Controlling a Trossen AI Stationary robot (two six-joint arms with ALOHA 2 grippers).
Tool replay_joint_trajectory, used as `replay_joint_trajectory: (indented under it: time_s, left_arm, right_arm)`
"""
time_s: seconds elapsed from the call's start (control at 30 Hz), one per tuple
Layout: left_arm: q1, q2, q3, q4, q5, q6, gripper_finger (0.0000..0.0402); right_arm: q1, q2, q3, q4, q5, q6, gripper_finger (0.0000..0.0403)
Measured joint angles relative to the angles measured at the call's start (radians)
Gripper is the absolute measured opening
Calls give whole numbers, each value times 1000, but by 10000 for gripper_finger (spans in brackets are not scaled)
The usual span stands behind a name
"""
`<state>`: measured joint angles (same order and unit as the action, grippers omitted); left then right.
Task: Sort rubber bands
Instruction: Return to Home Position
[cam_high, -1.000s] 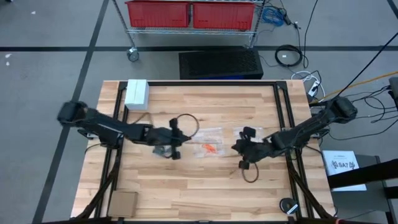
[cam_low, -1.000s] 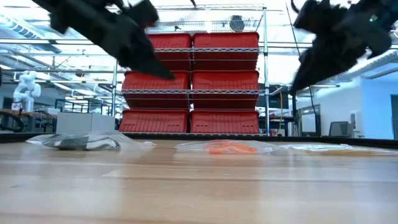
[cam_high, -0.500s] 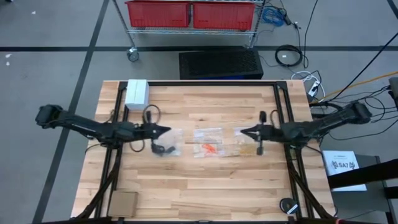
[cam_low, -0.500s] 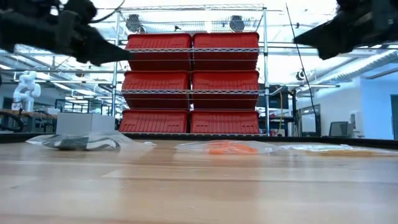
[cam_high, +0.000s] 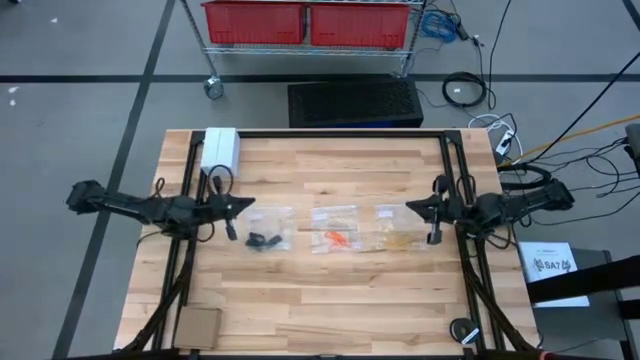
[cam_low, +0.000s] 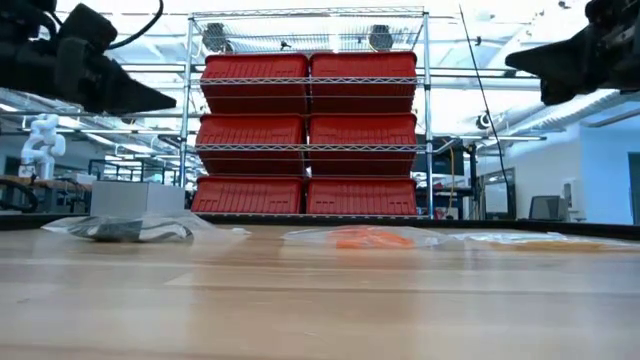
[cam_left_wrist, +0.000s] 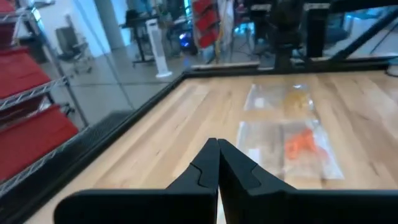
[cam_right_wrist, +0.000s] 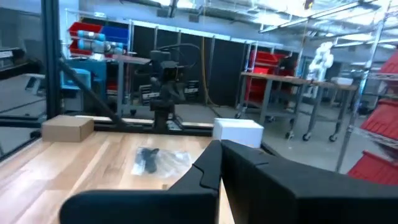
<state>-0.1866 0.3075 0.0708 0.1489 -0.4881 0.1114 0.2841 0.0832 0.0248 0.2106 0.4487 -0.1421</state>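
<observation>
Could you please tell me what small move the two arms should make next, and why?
Probably draw both arms back to their own sides and fold them to rest. The left gripper and right gripper are shut, empty and raised off the table, and the black bands, orange bands and tan bands lie in three separate zip bags; no loose band shows.
</observation>
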Motion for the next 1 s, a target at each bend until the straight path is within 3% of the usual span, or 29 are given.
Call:
replay_joint_trajectory:
  time_s: [0.2, 0.33, 0.5, 0.7, 0.8, 1.0]
  left_arm:
    - [-4, -194, 0, -186, -41, -68, 4]
    - [9, -304, -12, -239, -42, -72, 4]
    - [72, -302, -16, -233, 13, -19, 4]
    - [158, -306, -45, -153, 282, -53, 4]
    - [205, -302, -63, -118, 364, -53, 4]
    - [288, -294, -63, -126, 414, -16, 4]
  right_arm:
    - [-4, -81, -1, -132, 100, -29, 0]
    - [-64, -79, -11, -140, 94, -4, 0]
    - [-199, -65, -11, -144, -63, 15, 0]
    - [-371, -60, -11, -176, -308, 83, 0]
    - [-428, -60, -11, -186, -374, 93, 0]
    - [-484, -41, -11, -201, -426, 79, 0]
